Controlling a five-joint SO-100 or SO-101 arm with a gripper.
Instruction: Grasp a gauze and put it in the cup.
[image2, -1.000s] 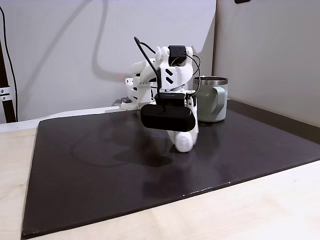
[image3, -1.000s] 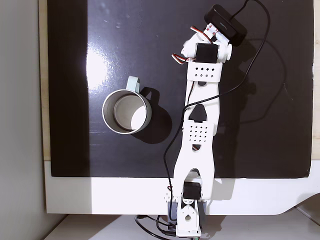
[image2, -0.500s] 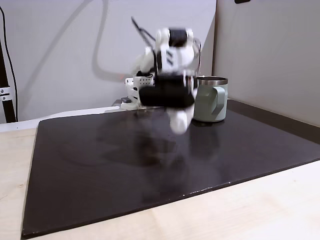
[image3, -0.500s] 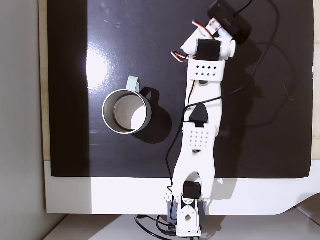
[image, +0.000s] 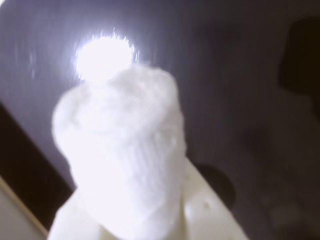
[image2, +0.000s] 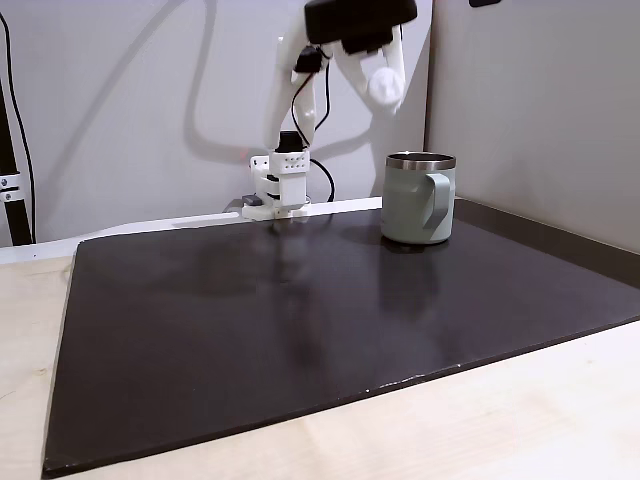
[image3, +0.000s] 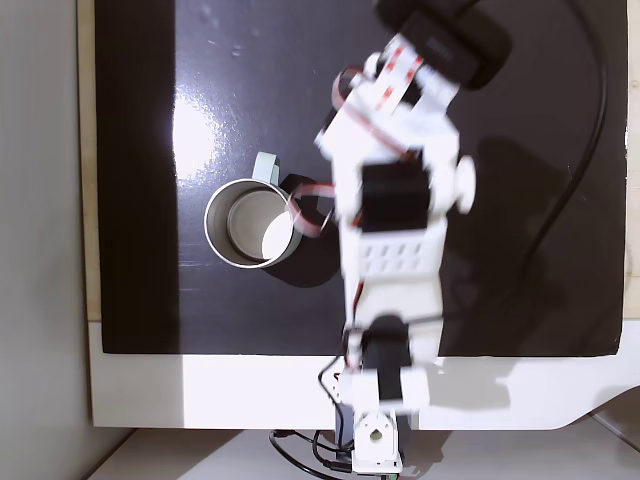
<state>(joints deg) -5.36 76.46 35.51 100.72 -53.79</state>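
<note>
Gripper (image2: 383, 88) clamped on gauze (image2: 384, 86), high above cup (image2: 418, 198); soft, light roll, held mid-body.

Count: 1 gauze (image: 122, 160), 1 cup (image2: 417, 198), 1 arm (image3: 395, 210), 1 gripper (image2: 383, 85), 1 black mat (image2: 300, 330).

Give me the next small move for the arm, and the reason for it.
Probably swing the hand sideways until it is over the cup, without opening yet. In a fixed view the gauze is held high above the mat, left of the cup's open mouth. The wrist view shows the gauze gripped, with dark mat below it, not the cup.
</note>
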